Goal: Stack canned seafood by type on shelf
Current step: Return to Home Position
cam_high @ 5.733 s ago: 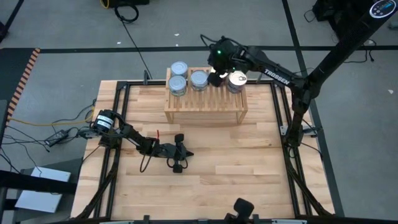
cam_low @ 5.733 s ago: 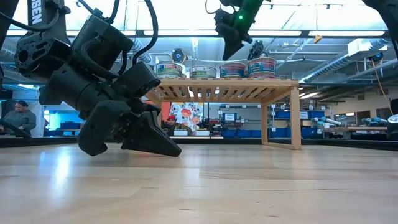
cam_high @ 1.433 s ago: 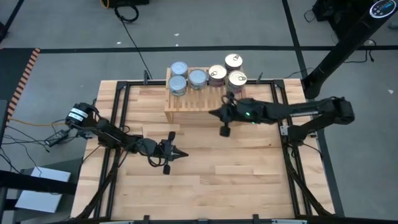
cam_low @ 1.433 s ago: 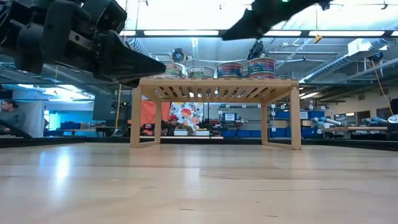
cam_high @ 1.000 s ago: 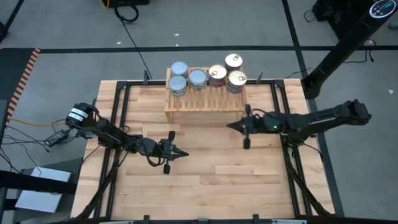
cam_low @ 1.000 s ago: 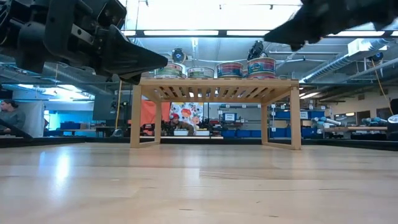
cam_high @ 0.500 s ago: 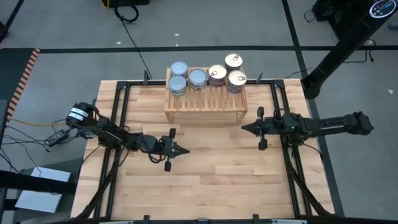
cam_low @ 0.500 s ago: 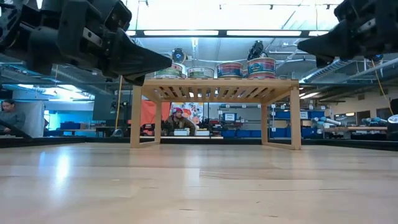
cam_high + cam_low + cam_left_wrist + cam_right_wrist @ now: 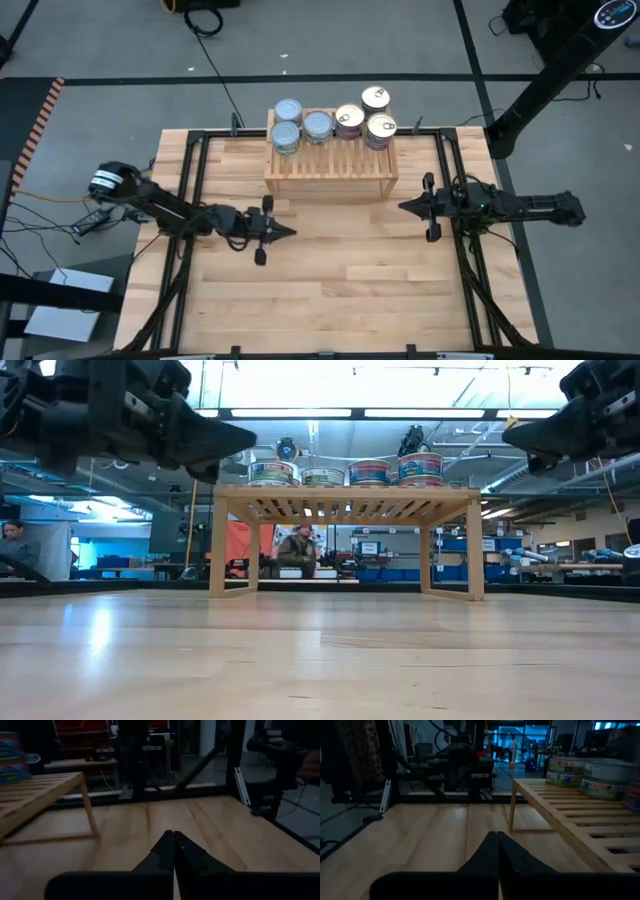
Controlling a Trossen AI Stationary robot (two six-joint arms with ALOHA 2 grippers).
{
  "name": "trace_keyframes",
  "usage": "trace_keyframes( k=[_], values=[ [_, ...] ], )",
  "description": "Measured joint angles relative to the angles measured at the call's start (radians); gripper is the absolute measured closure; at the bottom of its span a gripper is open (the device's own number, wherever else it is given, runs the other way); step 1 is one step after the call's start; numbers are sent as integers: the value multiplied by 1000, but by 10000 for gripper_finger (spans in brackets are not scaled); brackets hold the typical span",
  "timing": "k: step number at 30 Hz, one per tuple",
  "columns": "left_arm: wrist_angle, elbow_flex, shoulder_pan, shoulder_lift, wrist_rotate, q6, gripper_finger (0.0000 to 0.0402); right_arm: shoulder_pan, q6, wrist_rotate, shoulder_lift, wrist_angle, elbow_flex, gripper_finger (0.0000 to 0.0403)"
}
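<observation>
Finds the right gripper (image 9: 403,207) withdrawn to the right table edge, well apart from the shelf (image 9: 335,160), after hanging over the golden-lidded tins seconds ago; fingers pressed together, carrying nothing. Finds the left gripper (image 9: 290,232) also drawn back slightly toward the left side, above the table (image 9: 330,300), fingers closed and empty. Counts six tins (image 9: 318,126) from above, all on the back half of the shelf, silvery lids left, golden lids right; none on the table. Judges stacking finished, with only the retreat to rest outstanding. Notes in the low view what the high view hides: tin labels side-on, open space beneath the shelf, a person (image 9: 298,550) seated beyond. Confirms in each wrist view the meeting fingertips, unclear from overhead.
</observation>
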Motion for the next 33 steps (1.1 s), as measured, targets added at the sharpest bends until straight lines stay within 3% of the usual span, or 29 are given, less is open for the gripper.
trace_keyframes(
  k=[8, 20, 33],
  values=[
    [-1, -113, 62, -155, 33, -1, 398, 0, 3, 4, -83, -61, 0, 401],
    [-2, -268, 129, -369, 60, -33, 398, 0, 4, 26, -106, -111, 0, 401],
    [-316, -269, 137, -598, 40, 6, 398, 0, 3, 28, -108, -127, 0, 400]
  ],
)
